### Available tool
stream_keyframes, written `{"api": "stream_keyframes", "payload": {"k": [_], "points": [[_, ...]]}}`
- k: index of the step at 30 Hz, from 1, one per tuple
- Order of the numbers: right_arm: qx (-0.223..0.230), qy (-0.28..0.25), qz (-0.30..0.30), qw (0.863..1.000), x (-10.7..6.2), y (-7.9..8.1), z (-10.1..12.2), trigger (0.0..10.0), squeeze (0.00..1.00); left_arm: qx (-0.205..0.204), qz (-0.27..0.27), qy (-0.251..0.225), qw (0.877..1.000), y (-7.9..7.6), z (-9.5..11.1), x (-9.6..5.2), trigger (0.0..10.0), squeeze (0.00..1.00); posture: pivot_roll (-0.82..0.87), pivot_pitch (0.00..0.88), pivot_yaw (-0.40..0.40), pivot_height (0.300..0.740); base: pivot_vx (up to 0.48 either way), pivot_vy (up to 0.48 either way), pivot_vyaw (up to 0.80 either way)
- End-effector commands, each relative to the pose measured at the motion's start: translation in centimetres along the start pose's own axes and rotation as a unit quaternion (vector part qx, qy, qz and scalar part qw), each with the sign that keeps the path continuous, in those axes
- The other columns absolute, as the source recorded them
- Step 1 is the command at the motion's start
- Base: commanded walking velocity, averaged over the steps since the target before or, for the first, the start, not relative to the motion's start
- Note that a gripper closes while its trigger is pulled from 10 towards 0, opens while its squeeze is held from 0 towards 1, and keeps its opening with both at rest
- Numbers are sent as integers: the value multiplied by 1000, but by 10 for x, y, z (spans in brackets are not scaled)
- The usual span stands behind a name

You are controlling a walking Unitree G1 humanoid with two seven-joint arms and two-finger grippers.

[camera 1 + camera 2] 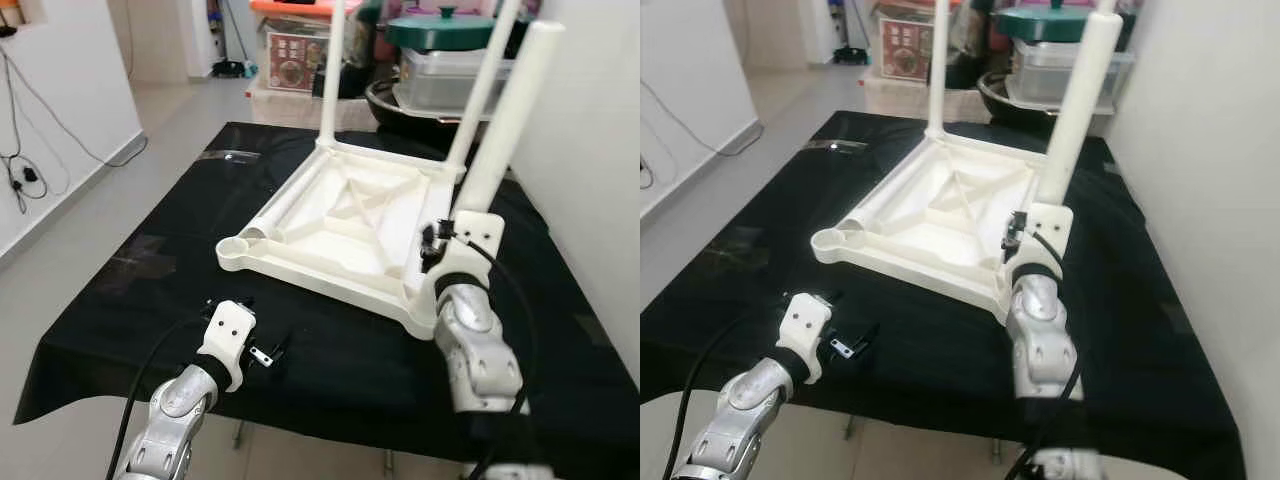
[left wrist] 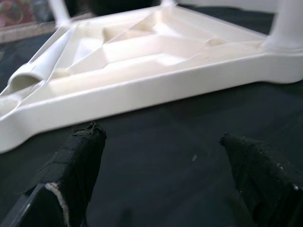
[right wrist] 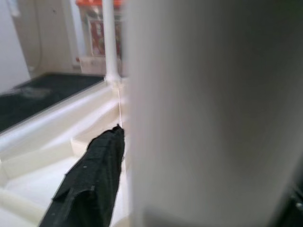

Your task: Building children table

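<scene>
On the black cloth [image 1: 330,370] nearest the robot, the left gripper [image 1: 262,352] rests low with fingers [image 2: 78,165] spread wide, holding nothing, just short of the upside-down white tabletop [image 1: 340,225]. At the tabletop's near right corner, the right gripper [image 1: 462,225] is open right by an upright white leg [image 1: 505,115]. Two more legs [image 1: 330,70] stand at its far corners.

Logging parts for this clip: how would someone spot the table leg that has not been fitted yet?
On the black cloth lies an upturned white tabletop with three legs standing up from its corners. The loose leg lies flat inside the tabletop along its left edge, its open end by the empty corner socket nearest the left hand. It alone lies flat.
</scene>
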State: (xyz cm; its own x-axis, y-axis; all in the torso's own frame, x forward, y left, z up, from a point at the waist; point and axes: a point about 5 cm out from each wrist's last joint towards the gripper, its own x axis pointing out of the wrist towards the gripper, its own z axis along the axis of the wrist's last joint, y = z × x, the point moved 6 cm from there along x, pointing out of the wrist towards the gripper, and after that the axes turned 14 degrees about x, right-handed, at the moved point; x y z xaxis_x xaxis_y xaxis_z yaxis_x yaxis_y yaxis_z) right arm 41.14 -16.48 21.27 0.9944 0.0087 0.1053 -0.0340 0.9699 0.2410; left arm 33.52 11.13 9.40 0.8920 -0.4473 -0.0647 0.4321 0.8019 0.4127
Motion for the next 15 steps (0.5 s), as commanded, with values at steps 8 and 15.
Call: {"api": "stream_keyframes", "payload": {"k": [8, 15], "points": [[-35, 69, 182, 980, 20, 24, 7, 10000, 0, -4, 9, 9, 1000, 4, -6, -6, 10000, 0, 25, 0, -80, 740, 0, 0, 0], [-27, 157, 328, 931, 2, 60, -46, 3569, 0, -4, 7, 3, 1000, 2, -1, -1, 10000, 0, 50, 0, -89, 740, 0, 0, 0]]}}
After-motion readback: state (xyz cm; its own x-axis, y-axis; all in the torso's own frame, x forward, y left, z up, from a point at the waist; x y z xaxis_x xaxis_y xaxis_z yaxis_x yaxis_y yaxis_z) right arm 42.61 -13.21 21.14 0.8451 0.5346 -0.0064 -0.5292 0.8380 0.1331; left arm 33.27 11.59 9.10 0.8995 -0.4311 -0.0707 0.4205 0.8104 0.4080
